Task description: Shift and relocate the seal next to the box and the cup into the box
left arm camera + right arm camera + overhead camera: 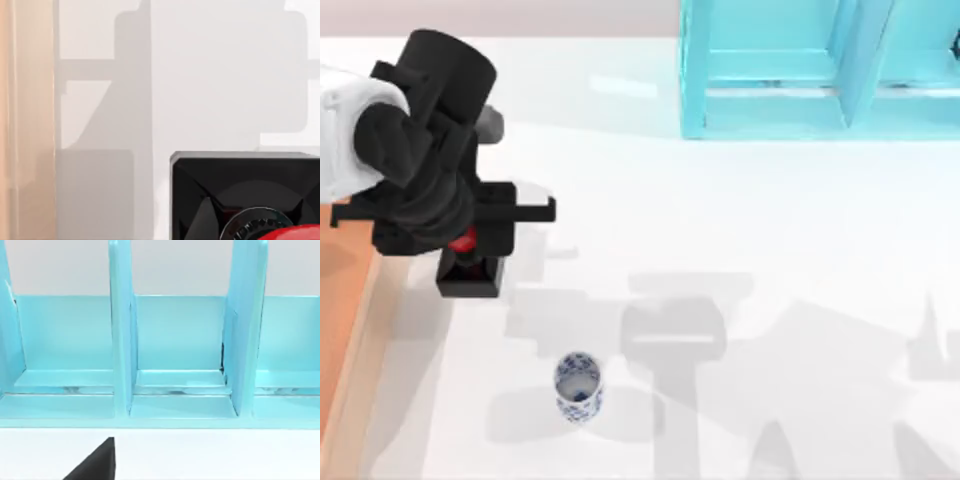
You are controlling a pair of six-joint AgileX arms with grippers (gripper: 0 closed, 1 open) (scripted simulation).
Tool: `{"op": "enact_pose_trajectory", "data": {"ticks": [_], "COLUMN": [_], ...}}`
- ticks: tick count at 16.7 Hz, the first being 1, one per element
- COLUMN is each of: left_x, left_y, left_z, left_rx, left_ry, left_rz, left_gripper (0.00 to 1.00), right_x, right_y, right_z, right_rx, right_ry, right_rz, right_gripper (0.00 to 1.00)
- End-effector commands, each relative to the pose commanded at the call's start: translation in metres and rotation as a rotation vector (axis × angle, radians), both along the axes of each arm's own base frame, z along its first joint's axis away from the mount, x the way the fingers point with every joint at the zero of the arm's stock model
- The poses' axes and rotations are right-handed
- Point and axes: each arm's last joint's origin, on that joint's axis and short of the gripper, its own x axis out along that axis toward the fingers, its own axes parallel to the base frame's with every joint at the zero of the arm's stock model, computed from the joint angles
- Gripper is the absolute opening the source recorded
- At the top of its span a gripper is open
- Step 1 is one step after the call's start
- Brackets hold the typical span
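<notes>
The seal, a black square block with a red knob, stands on the white table just right of the box, whose tan rim and reddish floor run along the left edge. My left gripper hangs directly over the seal's knob, and its black body hides most of the knob. In the left wrist view the seal is very close, with the box rim beside it. The blue-patterned white cup stands upright, apart, nearer the front. My right arm is parked facing the shelf, a black part of it low in the right wrist view.
A light blue shelf structure stands at the back right, its open compartments close in front of the right wrist camera. Arm shadows lie across the white tabletop between the cup and the right side.
</notes>
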Motion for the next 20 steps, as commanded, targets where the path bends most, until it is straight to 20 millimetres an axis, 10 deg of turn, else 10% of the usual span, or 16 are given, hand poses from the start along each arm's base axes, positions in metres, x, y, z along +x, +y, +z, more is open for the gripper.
{"op": "enact_pose_trajectory", "data": {"ticks": [13,20], "left_x": [0.0,0.0], "left_y": [0.0,0.0], "left_z": [0.0,0.0], "left_rx": [0.0,0.0], "left_ry": [0.0,0.0], "left_rz": [0.0,0.0], "left_gripper": [0.98,1.0], "right_x": [0.0,0.0], "right_y": [0.0,0.0], "right_z": [0.0,0.0], "right_rx": [0.0,0.0], "right_ry": [0.0,0.0], "right_rz": [0.0,0.0], "right_gripper": [1.0,1.0]}}
